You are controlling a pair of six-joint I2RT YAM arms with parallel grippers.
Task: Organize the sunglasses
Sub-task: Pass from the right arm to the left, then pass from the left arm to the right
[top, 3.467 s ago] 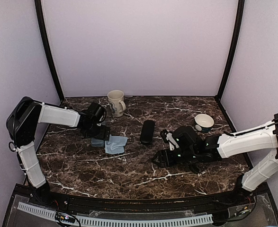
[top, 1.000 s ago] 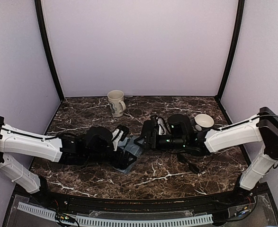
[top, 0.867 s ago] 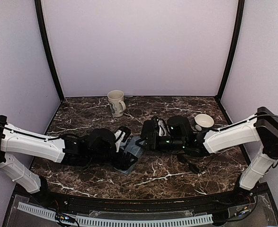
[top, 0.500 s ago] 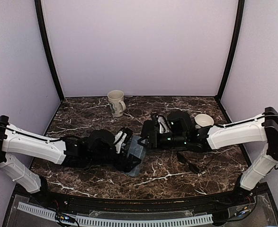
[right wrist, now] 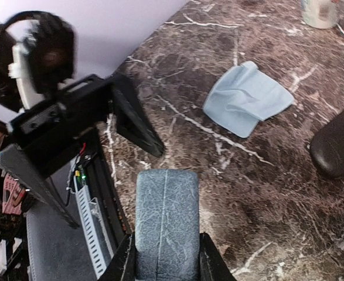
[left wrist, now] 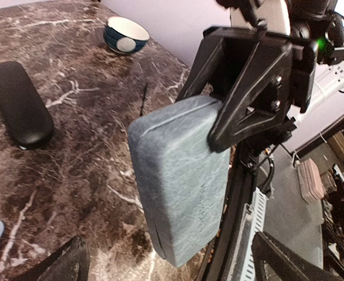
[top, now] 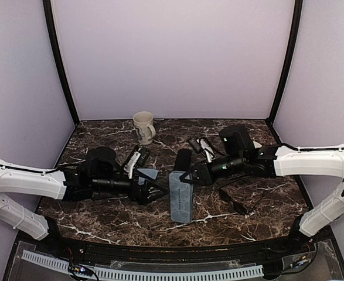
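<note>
Holding the case (top: 181, 196) by one end only, the right gripper (top: 190, 175) is clamped on it; the left gripper (top: 150, 186), at its 9 o'clock, gapes empty. Expect the unsupported end to swing or slip. Thin sunglasses (top: 237, 205) lie at the case's 3 o'clock.

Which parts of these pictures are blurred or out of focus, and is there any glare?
Top external view: evenly lit and sharp, no strong glare on the table. Left wrist view: the grey-blue case is sharp, but the camera's own fingers at the bottom edge are dark and blurred. Right wrist view: the case is sharp, the left arm at the upper left is blurred.
</note>
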